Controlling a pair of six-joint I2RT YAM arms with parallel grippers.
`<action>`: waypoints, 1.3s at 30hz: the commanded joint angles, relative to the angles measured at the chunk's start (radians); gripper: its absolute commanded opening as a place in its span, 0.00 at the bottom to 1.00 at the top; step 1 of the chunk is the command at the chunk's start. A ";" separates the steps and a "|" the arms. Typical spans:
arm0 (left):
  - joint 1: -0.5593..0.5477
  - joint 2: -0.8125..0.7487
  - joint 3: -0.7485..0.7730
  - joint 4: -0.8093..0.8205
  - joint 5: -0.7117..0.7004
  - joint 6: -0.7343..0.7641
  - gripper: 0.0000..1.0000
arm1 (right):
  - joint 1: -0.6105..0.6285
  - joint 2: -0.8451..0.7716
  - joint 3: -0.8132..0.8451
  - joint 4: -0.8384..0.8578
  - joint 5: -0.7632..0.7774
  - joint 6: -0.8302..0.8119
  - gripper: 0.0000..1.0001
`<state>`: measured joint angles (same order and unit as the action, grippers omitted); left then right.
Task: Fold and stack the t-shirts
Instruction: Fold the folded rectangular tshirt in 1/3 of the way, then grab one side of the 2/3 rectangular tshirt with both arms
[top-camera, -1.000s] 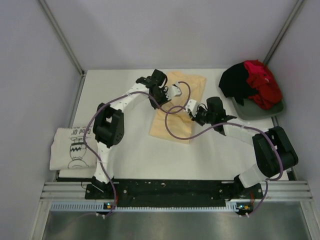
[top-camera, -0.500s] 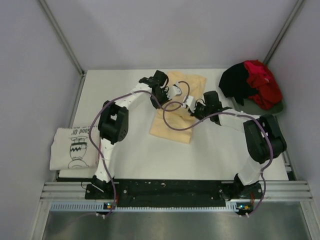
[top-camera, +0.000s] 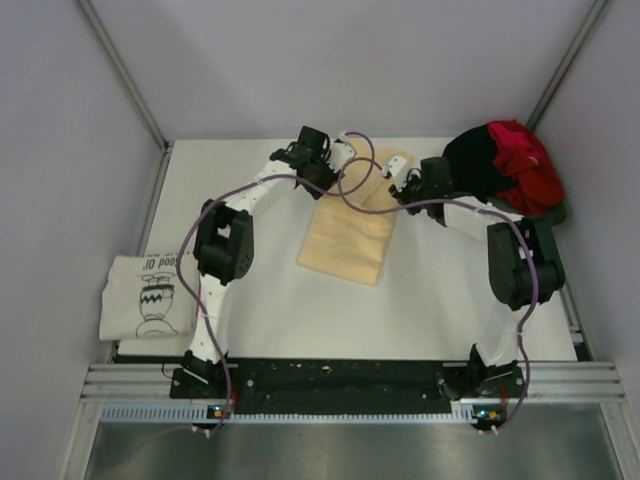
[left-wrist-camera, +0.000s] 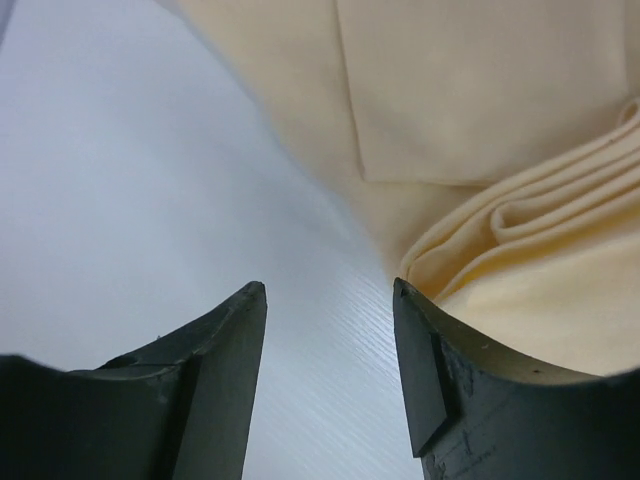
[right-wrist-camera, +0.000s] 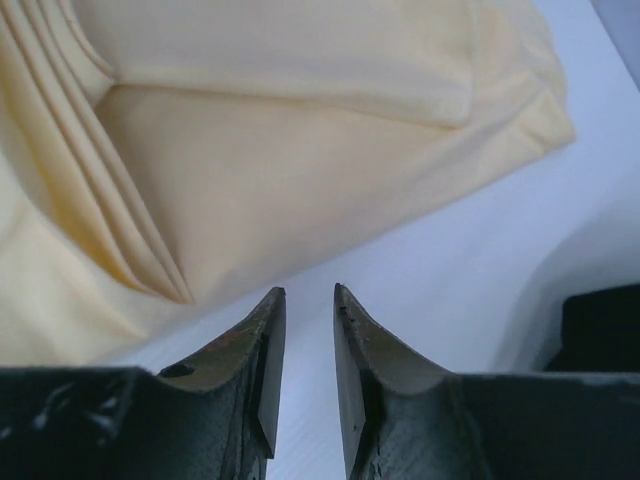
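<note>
**Pale yellow t-shirt** (top-camera: 345, 240). It lies flat at the middle of the table (top-camera: 270, 320) as a long narrow panel, already folded lengthwise. Its near end points at the arm bases and its far end runs under the two wrists. In the wrist views we note layered fold edges at both long sides, about midway along.

**Change noted.** A second ago both arms hung over the middle of the panel. They have since travelled towards its far end, one at each long side, and the cloth itself has not shifted. We judge that the lengthwise fold is done and the arms are letting go, to pinch the near edge next for a crosswise fold towards the far end.

**Left gripper** (left-wrist-camera: 329, 284). The claw stands fairly wide and holds nothing. Bare table shows between the jaws, and the stacked fold edge lies just beside its right-hand jaw.

**Right gripper** (right-wrist-camera: 309, 288). The claw is narrow, a slim gap with table showing through it. It holds nothing, and the shirt's layered edge is just beyond the tips.

**White printed t-shirt** (top-camera: 150, 297). It is folded and lies at the left near corner, well apart from the yellow one. We judge it to be the base of the stack.

**Black t-shirt** (top-camera: 475, 168) and **red t-shirt** (top-camera: 528, 170). They are heaped together, unfolded, on a grey-green tray (top-camera: 553, 217) at the far right.
</note>
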<state>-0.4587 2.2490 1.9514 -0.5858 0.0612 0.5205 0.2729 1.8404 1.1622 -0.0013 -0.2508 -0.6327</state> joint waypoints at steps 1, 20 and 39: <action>0.043 -0.092 0.110 0.022 0.072 -0.056 0.56 | -0.008 -0.169 -0.063 0.079 -0.065 0.044 0.29; -0.004 -0.589 -0.841 0.078 0.418 0.664 0.63 | 0.459 -0.472 -0.588 0.092 0.021 -0.312 0.57; -0.057 -0.572 -0.872 -0.061 0.301 0.563 0.00 | 0.567 -0.519 -0.546 -0.248 0.119 -0.254 0.00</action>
<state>-0.5121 1.7584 1.0924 -0.5354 0.3695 1.1339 0.7784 1.4418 0.6098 -0.0277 -0.1371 -0.9295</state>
